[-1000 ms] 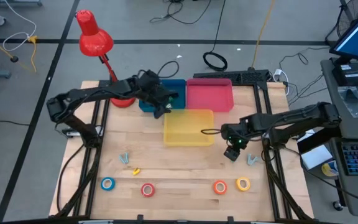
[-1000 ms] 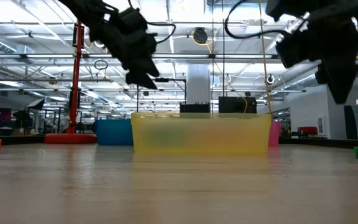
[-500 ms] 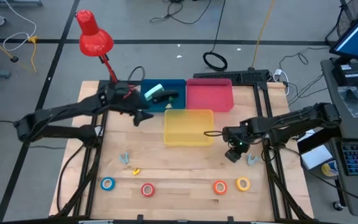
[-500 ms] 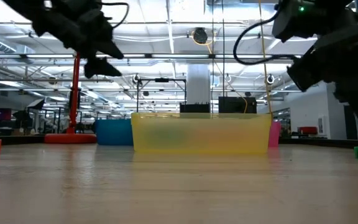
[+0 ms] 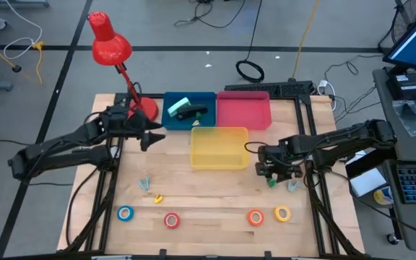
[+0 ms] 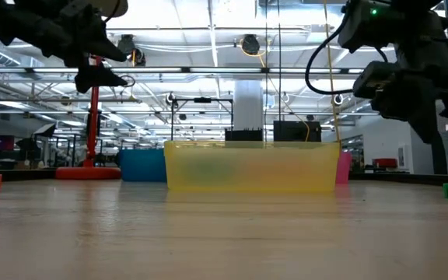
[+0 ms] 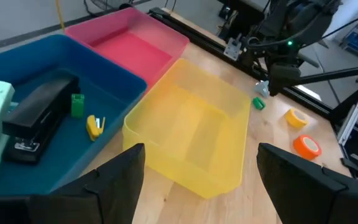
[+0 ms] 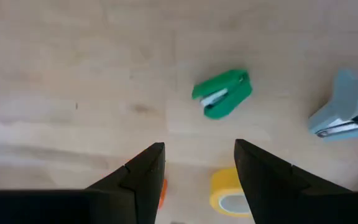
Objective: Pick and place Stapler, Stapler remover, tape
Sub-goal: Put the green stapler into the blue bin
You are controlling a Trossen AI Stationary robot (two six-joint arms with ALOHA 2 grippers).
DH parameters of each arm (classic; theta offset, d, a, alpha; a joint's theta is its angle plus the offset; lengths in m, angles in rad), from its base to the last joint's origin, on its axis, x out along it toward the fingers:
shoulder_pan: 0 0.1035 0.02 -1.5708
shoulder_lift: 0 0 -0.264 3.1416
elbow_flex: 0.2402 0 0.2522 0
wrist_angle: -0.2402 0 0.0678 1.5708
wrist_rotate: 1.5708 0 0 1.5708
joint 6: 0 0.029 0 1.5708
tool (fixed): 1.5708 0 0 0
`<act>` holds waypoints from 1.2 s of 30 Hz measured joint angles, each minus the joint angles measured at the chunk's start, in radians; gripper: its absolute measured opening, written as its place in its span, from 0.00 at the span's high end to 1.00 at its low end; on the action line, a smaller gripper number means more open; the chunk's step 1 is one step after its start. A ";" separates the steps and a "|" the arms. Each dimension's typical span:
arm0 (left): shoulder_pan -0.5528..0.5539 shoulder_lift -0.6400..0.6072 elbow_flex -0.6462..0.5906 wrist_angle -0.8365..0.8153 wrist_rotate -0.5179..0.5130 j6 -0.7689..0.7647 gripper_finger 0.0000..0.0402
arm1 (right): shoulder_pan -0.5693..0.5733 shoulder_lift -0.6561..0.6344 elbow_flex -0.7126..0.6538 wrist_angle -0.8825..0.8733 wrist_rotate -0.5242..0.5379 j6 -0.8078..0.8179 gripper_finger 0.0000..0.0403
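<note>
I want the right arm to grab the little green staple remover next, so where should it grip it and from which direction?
The green staple remover lies flat on the bare table, beside the blue-grey one. The right gripper is open above it. Probably come straight down and close across its narrow body, fingers on the two long sides, since nothing crowds those sides.

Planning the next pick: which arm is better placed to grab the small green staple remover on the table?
The right. Its open gripper hovers directly above the green staple remover, beside the yellow bin. The left gripper, also open, sits across the table near the blue bin.
</note>
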 joint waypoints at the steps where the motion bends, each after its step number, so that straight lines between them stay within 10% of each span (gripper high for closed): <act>1: 0.000 -0.009 -0.007 0.000 0.000 0.000 0.23 | 0.004 0.000 -0.001 -0.001 0.007 0.019 0.54; 21: 0.000 -0.032 -0.061 0.004 -0.002 0.030 0.23 | 0.095 -0.003 -0.173 0.261 0.141 0.426 0.54; 36: 0.000 -0.032 -0.061 -0.001 -0.003 0.054 0.23 | 0.095 -0.048 -0.203 0.305 0.233 0.400 0.56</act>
